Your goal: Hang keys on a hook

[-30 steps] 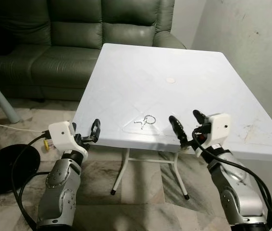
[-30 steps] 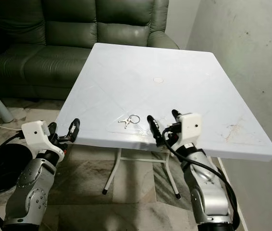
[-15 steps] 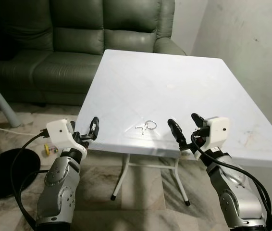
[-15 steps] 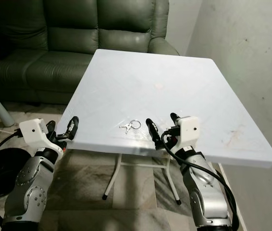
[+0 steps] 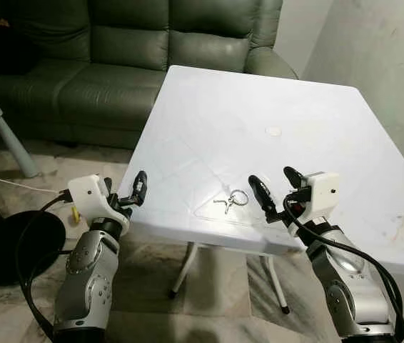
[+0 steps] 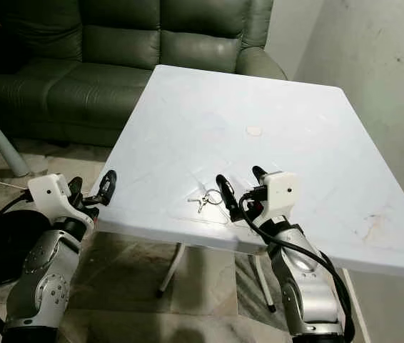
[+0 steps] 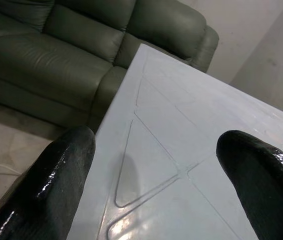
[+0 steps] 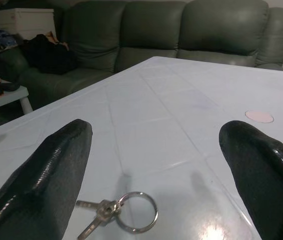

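Keys [image 5: 231,199] are left flat on the table [image 5: 316,136], framed by the spread-fingered right gripper [image 5: 276,189] for pickup.

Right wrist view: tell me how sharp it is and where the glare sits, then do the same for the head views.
Right wrist view: the keys are fairly sharp, the right tool's near fingers soft, with glare on the table edge nearest the camera. Left eye view: sharp and evenly lit, the white table washed out around the keys. Left wrist view: the left tool's fingers blurred.
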You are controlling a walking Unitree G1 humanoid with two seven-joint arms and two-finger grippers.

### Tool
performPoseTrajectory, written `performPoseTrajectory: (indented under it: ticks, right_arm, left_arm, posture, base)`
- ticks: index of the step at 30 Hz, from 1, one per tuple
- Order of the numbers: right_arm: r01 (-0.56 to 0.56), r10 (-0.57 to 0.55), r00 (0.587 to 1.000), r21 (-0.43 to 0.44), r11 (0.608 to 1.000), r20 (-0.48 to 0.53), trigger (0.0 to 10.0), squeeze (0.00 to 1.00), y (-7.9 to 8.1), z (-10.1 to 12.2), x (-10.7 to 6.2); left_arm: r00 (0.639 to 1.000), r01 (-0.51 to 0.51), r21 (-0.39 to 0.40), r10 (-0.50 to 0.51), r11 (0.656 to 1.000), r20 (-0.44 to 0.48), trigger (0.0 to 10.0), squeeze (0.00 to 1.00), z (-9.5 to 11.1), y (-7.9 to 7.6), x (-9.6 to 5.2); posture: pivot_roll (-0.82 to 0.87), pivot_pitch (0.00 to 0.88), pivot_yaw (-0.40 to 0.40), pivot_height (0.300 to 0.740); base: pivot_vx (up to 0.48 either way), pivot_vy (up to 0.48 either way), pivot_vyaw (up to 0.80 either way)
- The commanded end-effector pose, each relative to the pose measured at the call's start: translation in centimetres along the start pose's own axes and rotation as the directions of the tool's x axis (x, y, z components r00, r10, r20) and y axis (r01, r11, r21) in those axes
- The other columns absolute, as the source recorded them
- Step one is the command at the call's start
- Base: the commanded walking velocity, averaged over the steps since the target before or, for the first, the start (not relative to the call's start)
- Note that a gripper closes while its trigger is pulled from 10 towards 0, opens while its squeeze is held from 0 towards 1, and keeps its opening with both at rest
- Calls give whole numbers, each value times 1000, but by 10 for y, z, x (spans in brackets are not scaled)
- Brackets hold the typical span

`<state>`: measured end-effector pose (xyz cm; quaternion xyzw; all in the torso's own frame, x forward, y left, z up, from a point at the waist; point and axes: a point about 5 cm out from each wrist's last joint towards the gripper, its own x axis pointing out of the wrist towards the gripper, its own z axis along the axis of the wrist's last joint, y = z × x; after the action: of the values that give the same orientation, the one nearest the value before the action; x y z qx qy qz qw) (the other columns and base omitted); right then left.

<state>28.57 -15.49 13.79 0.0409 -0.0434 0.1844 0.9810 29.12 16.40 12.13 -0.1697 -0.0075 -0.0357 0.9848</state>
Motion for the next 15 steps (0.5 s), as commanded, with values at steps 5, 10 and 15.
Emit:
performPoseTrajectory:
  ticks: [5,10,15]
  right_arm:
    - [-2,2,1000,-13,1000,-1,10000,0,0,1,-1]
    - [-3,3,1000,-14,1000,-2,10000,0,-1,1,-1]
    - [-3,3,1000,-14,1000,-3,10000,0,-1,1,-1]
  left_arm:
    - [1000,2,5,-2,1000,-2,10000,0,1,-1,0]
    - [1000,0,3,0,1000,-4,10000,0,1,-1,0]
    - [1000,1,3,-1,1000,-4,10000,0,1,-1,0]
  posture:
    - [6,0,-66,740]
    - [5,0,-69,740]
    - [5,0,-70,740]
  base:
    - [272,0,0]
    - [241,0,0]
    - [144,0,0]
